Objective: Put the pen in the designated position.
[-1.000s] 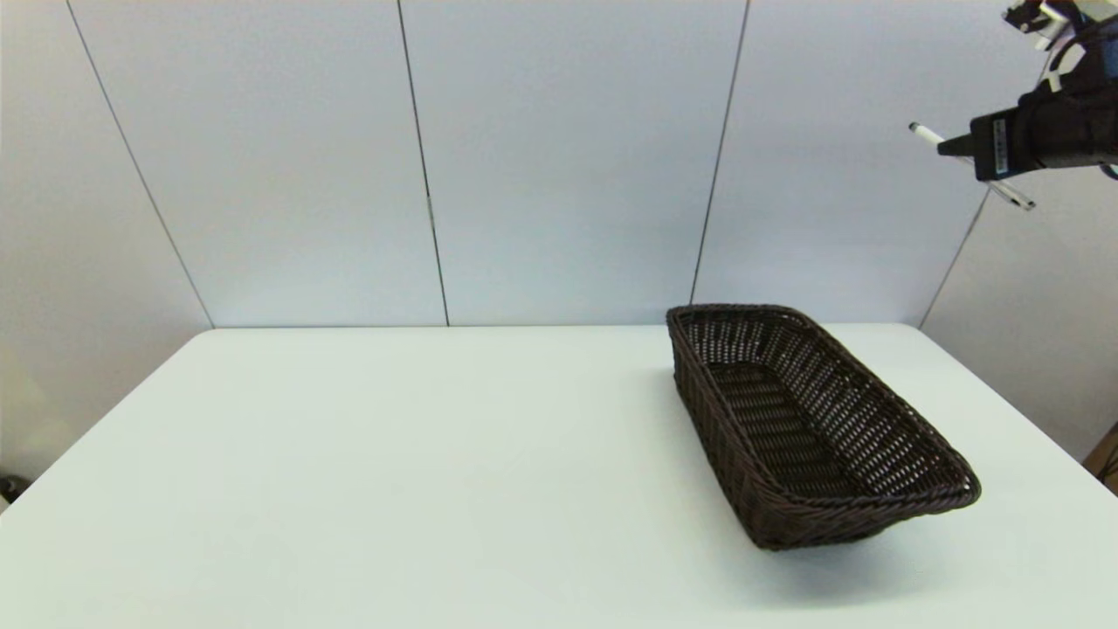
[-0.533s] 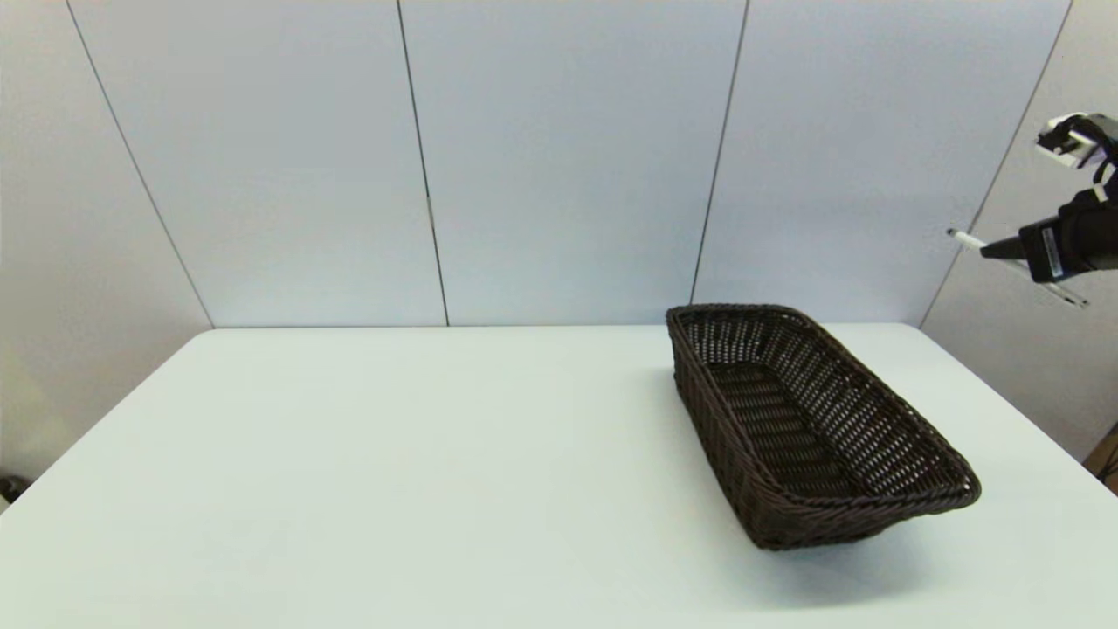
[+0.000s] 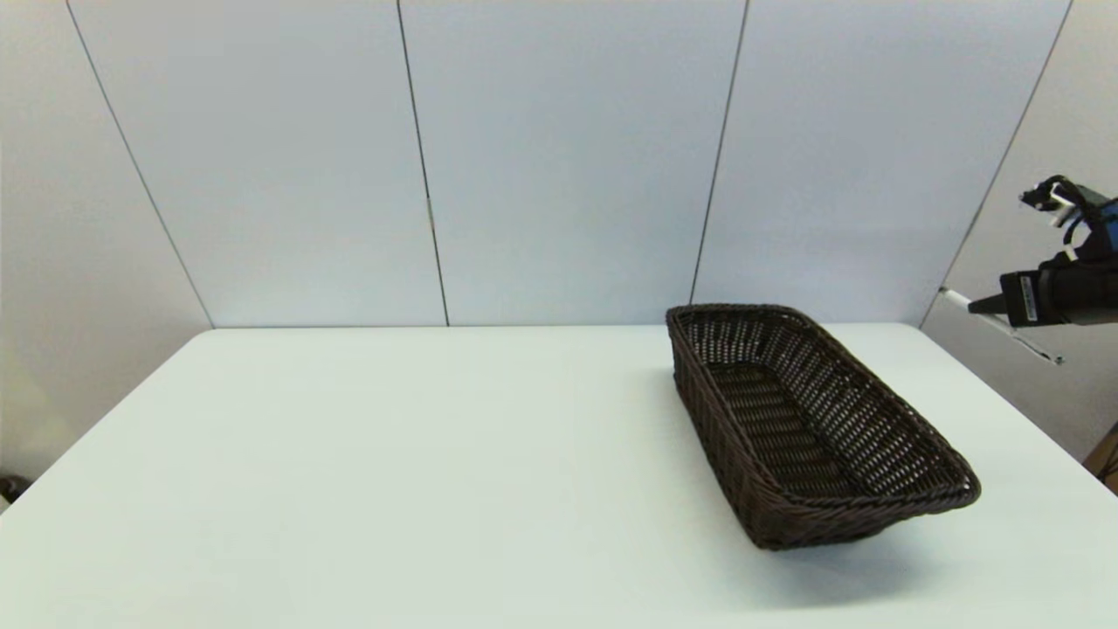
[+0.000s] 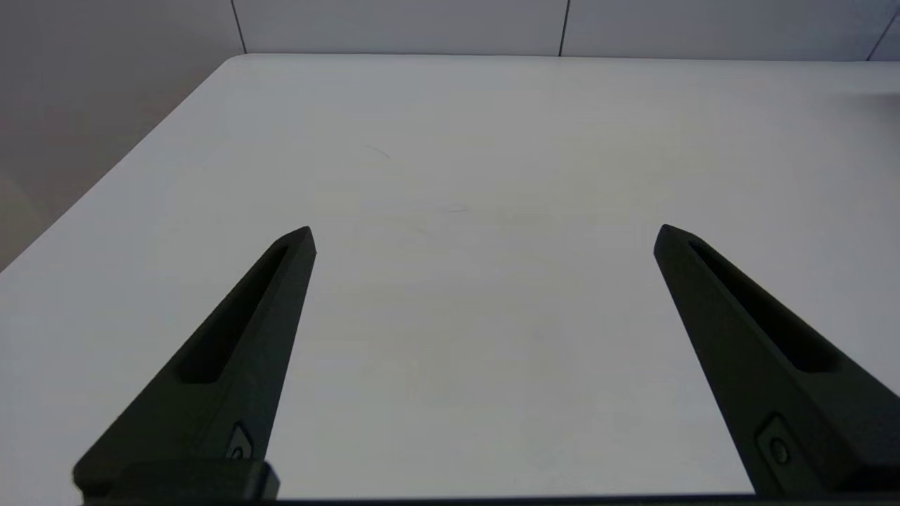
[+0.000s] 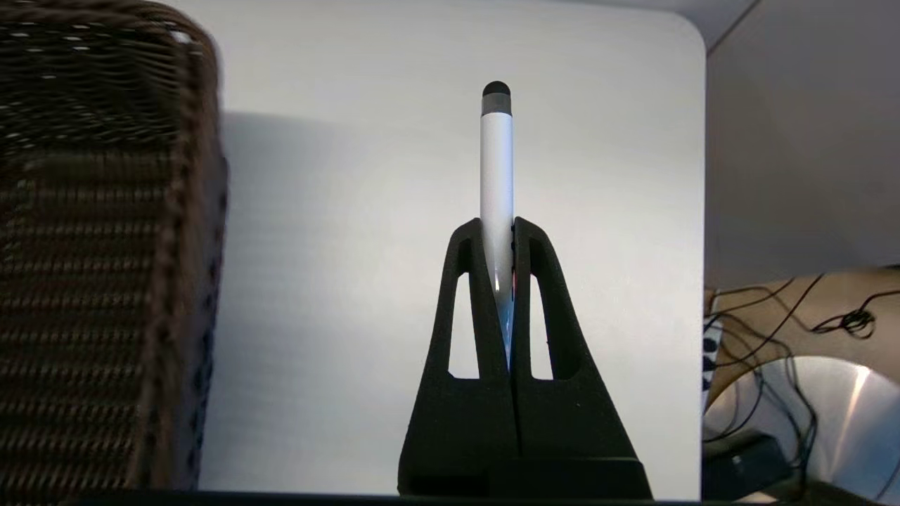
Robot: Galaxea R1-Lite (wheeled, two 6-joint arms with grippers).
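In the head view, a long dark brown wicker basket stands on the white counter, on its right half, running from near the far edge toward the near right corner. The right gripper hangs in the air at the right edge of the view, over the counter's right part and above its level. Its fingers are clamped on the thin straight white pen with small dark ends, which slants across them, one end toward the basket side and higher, the other lower and farther out.

In the left wrist view, the left gripper is over bare white counter near its left edge, its two long black fingers spread wide apart with nothing between them.

In the right wrist view, the right gripper's fingers are pressed together on the pen, which sticks out past their tips, its dark cap foremost. The basket's woven wall stands off to one side, apart from the pen, with counter between them
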